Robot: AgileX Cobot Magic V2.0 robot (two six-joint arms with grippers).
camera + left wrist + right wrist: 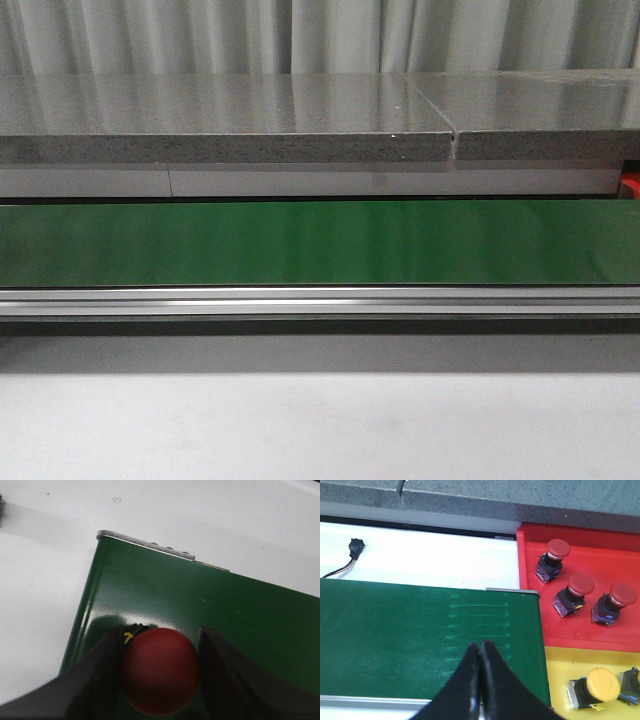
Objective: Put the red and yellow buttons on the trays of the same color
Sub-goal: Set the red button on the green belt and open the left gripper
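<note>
My left gripper [160, 675] is opening around a round red push button [160, 677], the dark fingers [102, 680] on either side of its domed cap. A bit of yellow and black shows just behind the cap, against one finger. The button sits low over the green conveyor belt [210, 605], near the belt's end, where a thin metal strip [145, 542] caps it and the white table surface [50, 555] lies beyond.

My right gripper [481, 680] hangs over the same green belt with its two black fingers pressed together, holding nothing. Just beside the belt's end sits the red plastic tray [530, 580], and in it three red mushroom-head buttons stand upright: one [552, 557] toward the far side, two more [575, 594] [615, 602] close together nearer me. Touching the red tray on its near side is the yellow plastic tray [557, 667], which holds a yellow-capped button [592, 687] standing upright; another item at the edge of the picture is cut off and I cannot tell what it is. A small black connector with a wire [355, 547] rests on the white surface past the belt.

In the front view, the long belt runs left to right, a grey speckled stone ledge [230, 120] behind it, and a sliver of the red tray shows at the far right.
</note>
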